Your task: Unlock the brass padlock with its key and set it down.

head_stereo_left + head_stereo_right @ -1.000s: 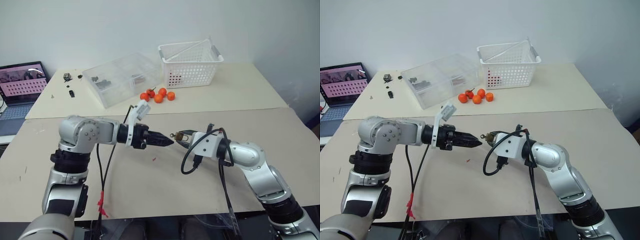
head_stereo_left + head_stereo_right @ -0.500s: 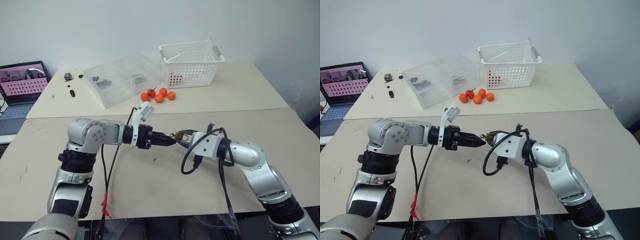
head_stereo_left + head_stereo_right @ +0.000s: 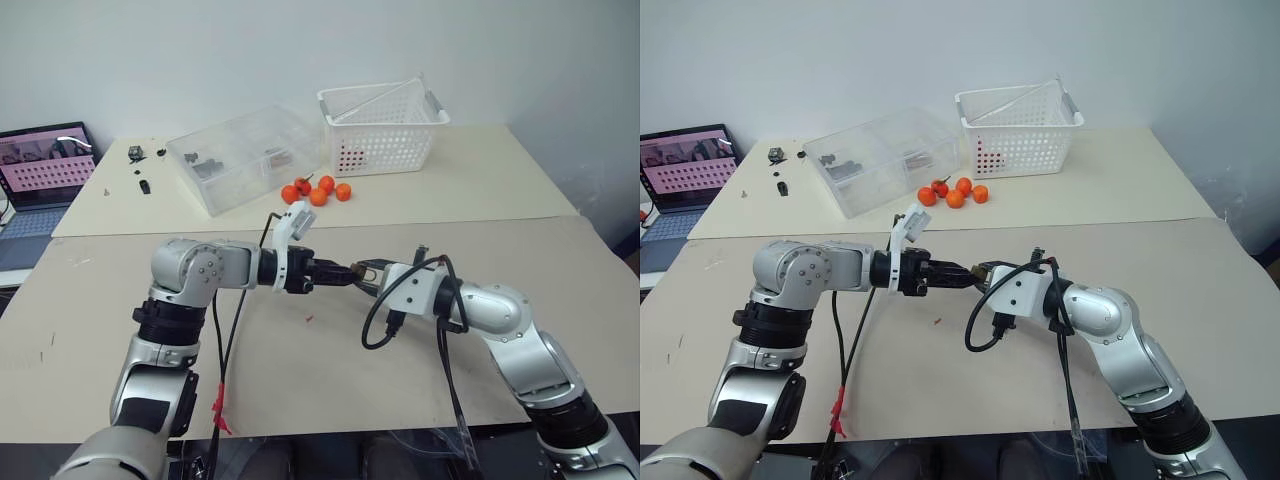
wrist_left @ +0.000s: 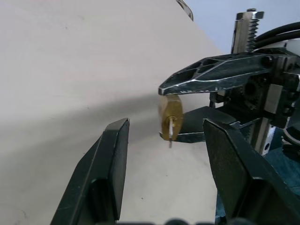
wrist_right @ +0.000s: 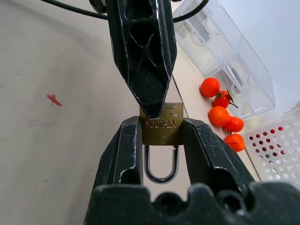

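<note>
Left hand (image 4: 161, 154) advanced, open around key (image 4: 171, 133); clear box (image 3: 245, 155) holds parts.

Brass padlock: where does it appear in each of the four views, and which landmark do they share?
Left eye view: brass padlock near the centre, above the table.
Right eye view: brass padlock just right of centre.
Left wrist view: brass padlock mid-picture, its key end facing the camera.
Right wrist view: brass padlock mid-picture, shackle nearest the camera.
Shared landmark: the right pincer clamping it.
</note>
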Robot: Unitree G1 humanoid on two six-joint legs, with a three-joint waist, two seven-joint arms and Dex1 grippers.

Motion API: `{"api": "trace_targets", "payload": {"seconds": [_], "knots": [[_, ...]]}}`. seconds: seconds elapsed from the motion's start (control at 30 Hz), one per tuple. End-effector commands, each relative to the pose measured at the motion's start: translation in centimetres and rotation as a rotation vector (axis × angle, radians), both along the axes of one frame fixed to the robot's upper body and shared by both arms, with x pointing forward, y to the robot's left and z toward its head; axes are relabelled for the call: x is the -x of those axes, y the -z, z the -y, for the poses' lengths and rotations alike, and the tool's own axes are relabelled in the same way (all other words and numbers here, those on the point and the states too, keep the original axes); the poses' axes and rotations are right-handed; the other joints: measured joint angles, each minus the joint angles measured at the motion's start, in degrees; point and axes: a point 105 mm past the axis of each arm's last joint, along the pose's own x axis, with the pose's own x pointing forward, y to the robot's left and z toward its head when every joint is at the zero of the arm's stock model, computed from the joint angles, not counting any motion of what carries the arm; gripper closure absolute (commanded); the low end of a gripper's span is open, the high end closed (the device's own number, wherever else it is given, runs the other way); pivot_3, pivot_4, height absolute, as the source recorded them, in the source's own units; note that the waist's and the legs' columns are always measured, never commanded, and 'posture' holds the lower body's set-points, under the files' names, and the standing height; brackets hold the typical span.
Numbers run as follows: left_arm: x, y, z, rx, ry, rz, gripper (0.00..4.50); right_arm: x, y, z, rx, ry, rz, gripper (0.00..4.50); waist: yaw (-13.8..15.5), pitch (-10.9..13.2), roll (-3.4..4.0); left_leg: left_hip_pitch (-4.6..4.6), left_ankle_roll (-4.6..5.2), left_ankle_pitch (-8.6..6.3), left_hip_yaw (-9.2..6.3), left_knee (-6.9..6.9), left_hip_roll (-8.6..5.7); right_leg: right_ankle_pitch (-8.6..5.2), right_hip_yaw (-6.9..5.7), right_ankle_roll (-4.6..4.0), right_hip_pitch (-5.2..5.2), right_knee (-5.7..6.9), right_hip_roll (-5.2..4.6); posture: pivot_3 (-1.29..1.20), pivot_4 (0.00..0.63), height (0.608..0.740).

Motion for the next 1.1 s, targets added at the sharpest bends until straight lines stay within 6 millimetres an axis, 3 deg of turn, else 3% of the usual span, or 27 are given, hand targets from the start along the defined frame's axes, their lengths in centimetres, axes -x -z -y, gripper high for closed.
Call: {"api": "trace_targets", "payload": {"seconds": [0.03,0.43,0.53,0.57,0.7,1.1], "knots": [[-0.22,-0.88,0.20,0.023,-0.001,0.037,1.87,0.39,-1.40,-0.20,-0.016,-0.012,0.051,3.58,0.0,0.0,0.00,0.00,0.00,0.00,0.00,0.00,0.00,0.00,0.00,0.00,0.00,0.00,0.00,0.00,0.150,0.740],[-0.05,-0.41,0.63,0.027,0.000,0.029,1.87,0.49,-1.35,-0.17,-0.017,-0.008,0.048,3.58,0.0,0.0,0.00,0.00,0.00,0.00,0.00,0.00,0.01,0.00,0.00,0.00,0.00,0.00,0.01,0.00,0.150,0.740],[-0.30,-0.36,0.60,0.026,-0.014,0.032,2.57,0.51,-1.30,-0.19,-0.016,-0.009,0.047,3.58,0.0,0.0,0.00,0.00,0.00,0.00,0.00,-0.01,0.01,0.00,0.00,0.00,0.00,0.00,0.01,0.00,0.150,0.740],[-0.37,-0.38,0.58,0.027,-0.017,0.034,3.10,0.51,-1.30,-0.18,-0.015,-0.008,0.047,3.58,0.0,0.0,0.00,0.00,0.00,0.00,0.00,-0.01,0.01,0.00,0.00,0.00,0.00,0.00,0.01,0.00,0.150,0.740],[-0.76,-0.33,0.49,0.038,-0.040,0.033,4.48,0.48,-1.31,-0.13,-0.015,-0.006,0.047,3.58,0.0,0.0,0.00,0.00,0.00,0.00,0.00,0.00,0.00,0.00,0.00,0.00,0.01,-0.01,0.00,0.00,0.150,0.740],[-0.30,-0.31,1.07,0.048,-0.011,0.010,4.49,0.58,-1.32,-0.19,-0.024,-0.004,0.038,3.58,0.0,0.0,-0.01,0.00,0.00,0.00,0.00,0.00,0.00,0.00,0.00,0.00,0.01,-0.01,0.00,0.00,0.150,0.740]]}}
